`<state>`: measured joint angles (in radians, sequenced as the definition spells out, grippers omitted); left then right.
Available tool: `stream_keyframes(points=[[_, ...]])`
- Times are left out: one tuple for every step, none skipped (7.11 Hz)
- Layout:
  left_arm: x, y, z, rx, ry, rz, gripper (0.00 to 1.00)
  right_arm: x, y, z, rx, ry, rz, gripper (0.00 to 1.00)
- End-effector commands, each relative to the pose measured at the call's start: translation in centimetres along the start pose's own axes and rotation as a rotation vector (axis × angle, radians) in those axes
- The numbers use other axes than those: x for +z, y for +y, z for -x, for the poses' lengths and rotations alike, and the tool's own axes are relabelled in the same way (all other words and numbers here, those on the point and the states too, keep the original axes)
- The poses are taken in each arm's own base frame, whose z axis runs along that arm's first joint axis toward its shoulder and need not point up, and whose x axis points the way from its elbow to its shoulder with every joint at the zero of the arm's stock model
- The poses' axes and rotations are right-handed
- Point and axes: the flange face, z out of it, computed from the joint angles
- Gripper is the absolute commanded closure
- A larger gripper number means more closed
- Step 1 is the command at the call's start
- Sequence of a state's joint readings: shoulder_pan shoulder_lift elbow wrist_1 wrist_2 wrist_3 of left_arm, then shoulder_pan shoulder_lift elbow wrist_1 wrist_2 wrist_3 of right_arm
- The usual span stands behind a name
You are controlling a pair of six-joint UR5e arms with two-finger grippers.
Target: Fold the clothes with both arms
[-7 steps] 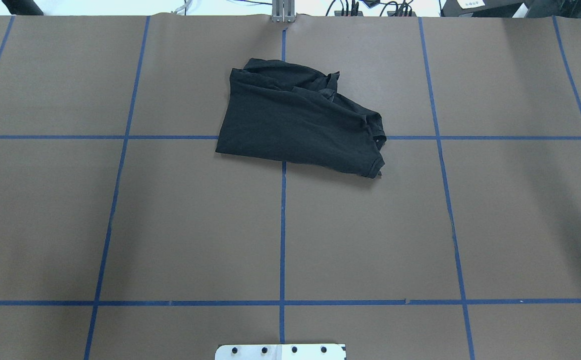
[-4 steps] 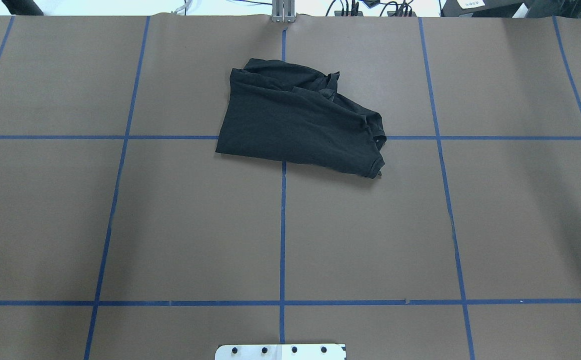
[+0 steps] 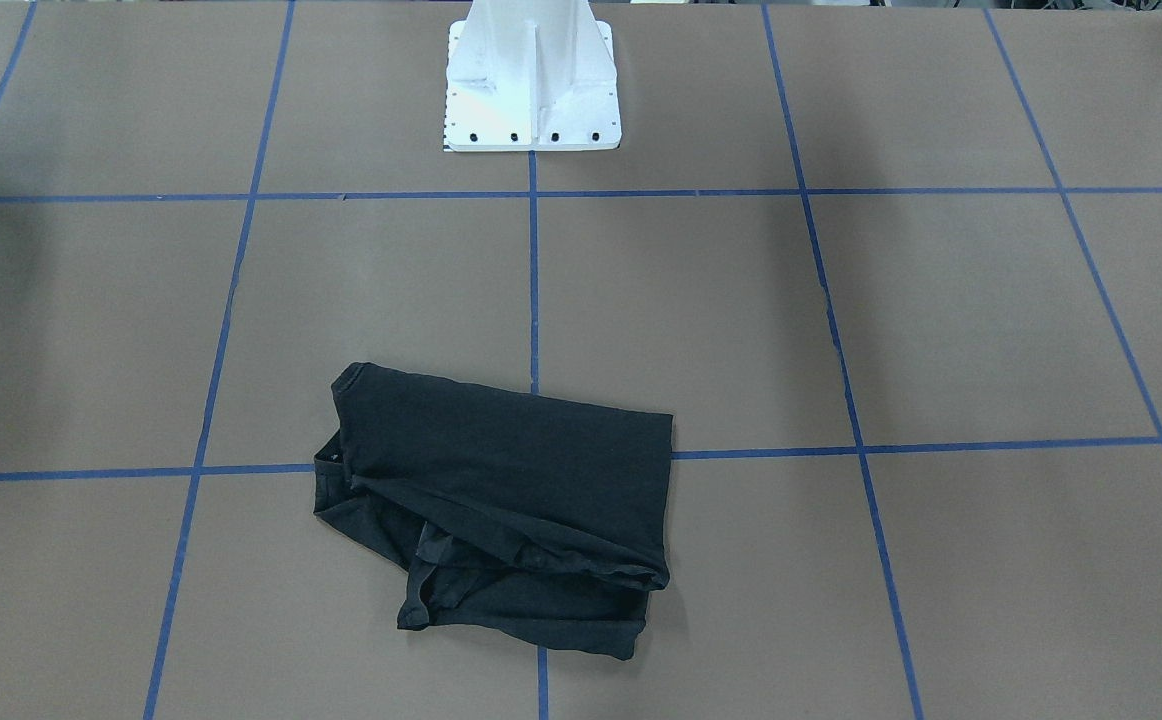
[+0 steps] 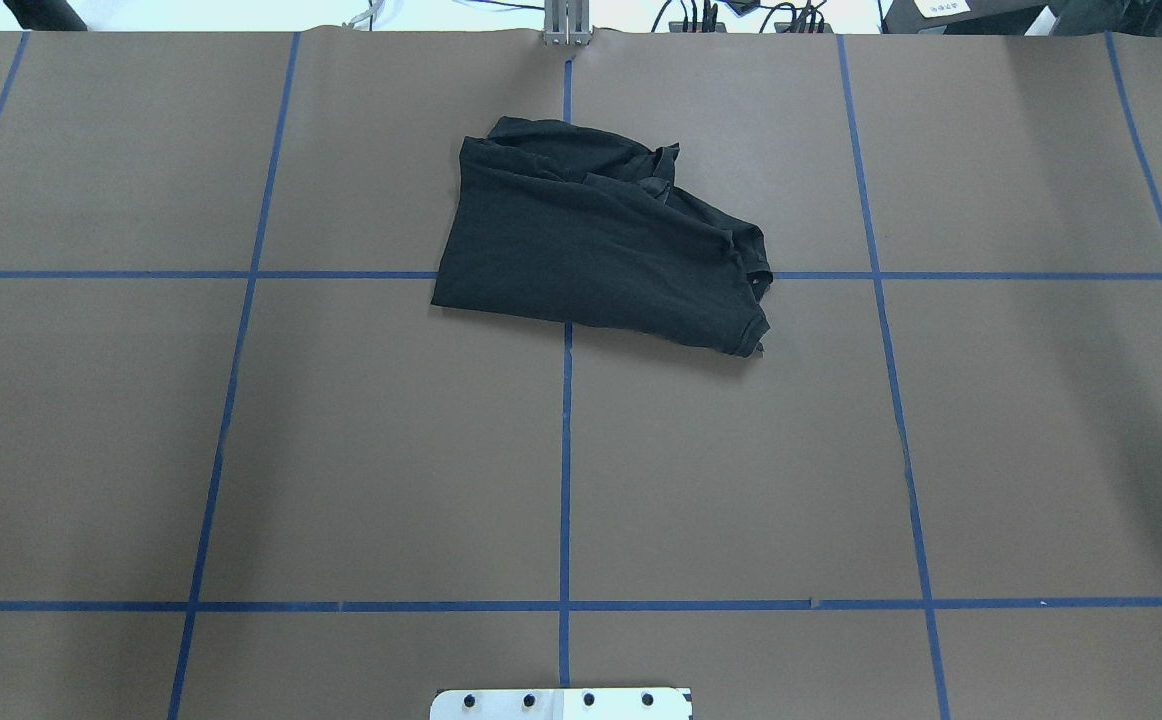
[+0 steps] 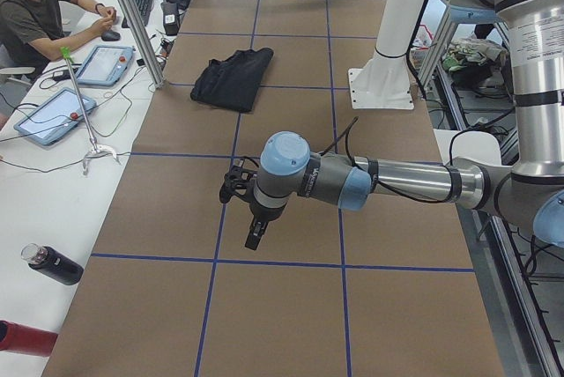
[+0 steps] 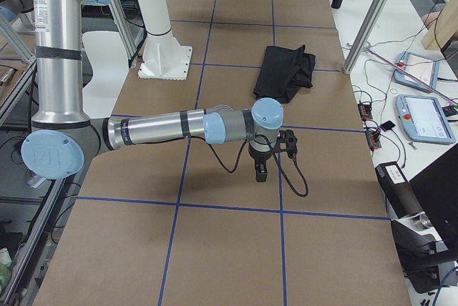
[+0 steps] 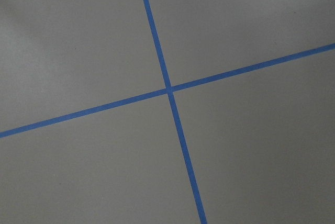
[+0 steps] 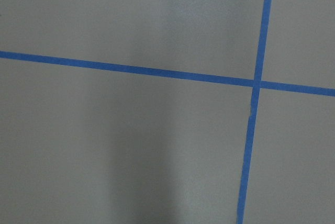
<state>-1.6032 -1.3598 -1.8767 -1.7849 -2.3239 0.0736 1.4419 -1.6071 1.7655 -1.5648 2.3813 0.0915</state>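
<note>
I cannot tell how the fingers are set on my black two-finger left gripper (image 5: 255, 238) or right gripper (image 6: 260, 171). Both hover over the brown paper-covered table (image 4: 241, 450), well apart from the garment. The black short-sleeved T-shirt (image 4: 591, 250) lies roughly folded across the blue tape lines (image 4: 565, 480) at the far middle. It hasn't shifted in the last second, though the arms are moving slowly.

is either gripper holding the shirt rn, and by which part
Nothing is held. The T-shirt lies crumpled on the table by itself; the left gripper and right gripper hang above the table, well away from it.
</note>
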Motion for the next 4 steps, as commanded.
stream_keyframes(points=[[-0.77,-0.69,-0.7,0.017,0.0,-0.019,0.0,-0.26,-0.49,0.36,0.002,0.006,-0.009,0.0],[-0.8,-0.75,-0.81,0.025,0.001,-0.021,0.0,-0.26,-0.5,0.33,0.002,0.009,-0.009,0.0],[-0.75,-0.64,-0.77,0.023,0.001,-0.018,0.0,-0.26,-0.52,0.13,0.002,0.028,-0.011,0.0],[-0.66,-0.54,-0.7,0.021,0.001,-0.015,0.0,-0.32,-0.53,0.11,0.001,0.036,-0.013,0.0]])
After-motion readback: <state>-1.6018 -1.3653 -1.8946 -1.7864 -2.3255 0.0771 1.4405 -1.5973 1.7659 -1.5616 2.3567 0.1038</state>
